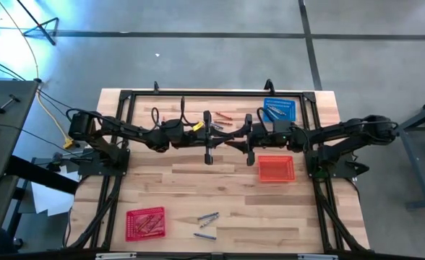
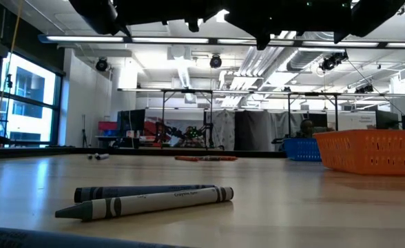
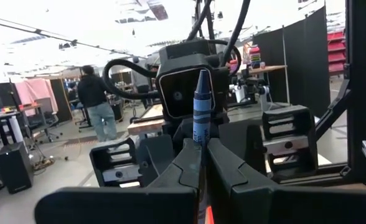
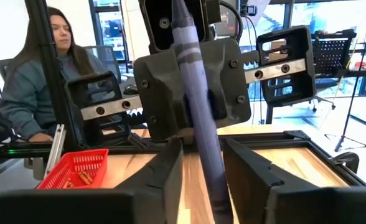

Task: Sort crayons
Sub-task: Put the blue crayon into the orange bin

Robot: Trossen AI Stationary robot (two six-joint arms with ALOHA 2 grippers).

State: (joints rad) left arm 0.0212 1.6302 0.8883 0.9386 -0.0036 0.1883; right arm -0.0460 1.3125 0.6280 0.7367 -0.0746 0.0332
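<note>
While both arms meet mid-table | left gripper [image 3: 198, 163] clamps blue crayon [image 3: 201, 109] | right gripper [image 4: 203, 163] straddles it, jaws part-open

We find both grippers meeting mid-table: left gripper [image 1: 211, 137] left of right gripper [image 1: 235, 139]. One basket [image 1: 276, 170] lies just right; another basket [image 1: 145, 222] near-left; crayons [image 1: 207, 224] beside it.
</note>
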